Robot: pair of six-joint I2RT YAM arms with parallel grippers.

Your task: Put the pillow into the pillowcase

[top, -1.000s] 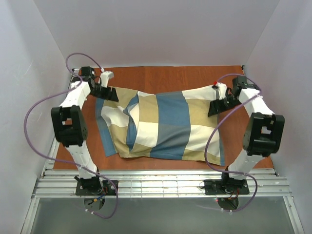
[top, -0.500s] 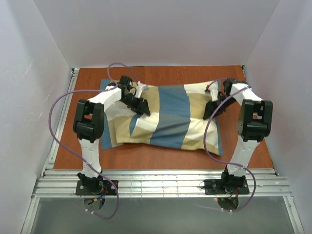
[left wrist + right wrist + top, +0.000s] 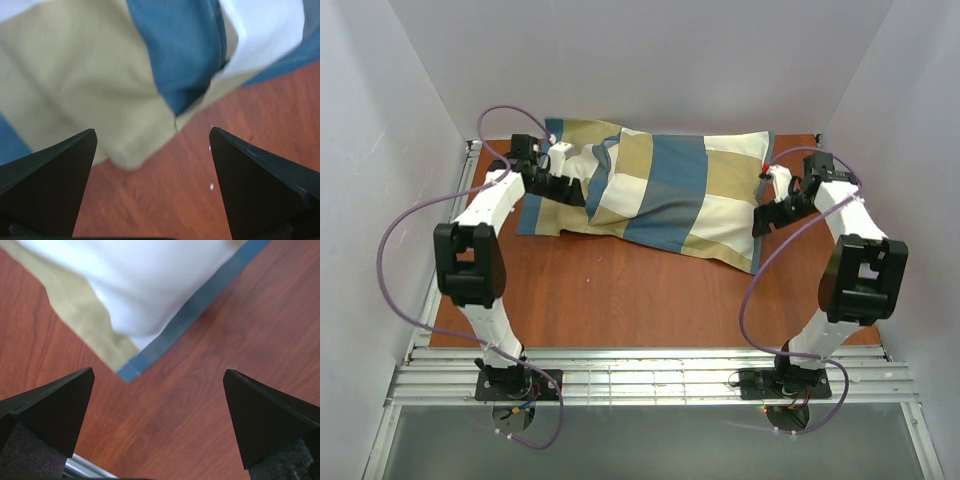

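The pillowcase (image 3: 660, 195), in blue, tan and cream blocks, lies plump and slanted across the far side of the wooden table (image 3: 620, 300). The pillow is hidden from every view. My left gripper (image 3: 570, 190) is at the pillowcase's left end and stands open. In the left wrist view only bare wood lies between its fingers, with a tan and blue fold of the pillowcase (image 3: 125, 75) just ahead of the left gripper (image 3: 152, 131). My right gripper (image 3: 767, 215) is open beside the right end. The right gripper (image 3: 159, 371) is over bare wood, and the blue-edged corner of the pillowcase (image 3: 150, 300) lies just beyond it.
Pale walls (image 3: 380, 150) close in the table on the left, the far side and the right. The pillowcase's far edge lies against the back wall. A metal rail (image 3: 650, 380) runs along the near edge by the arm bases. Purple cables (image 3: 400, 230) loop beside both arms.
The pillowcase has shifted from the table's middle to the far wall. Both grippers have opened and stand apart from the cloth. The left arm swung back to the left end.
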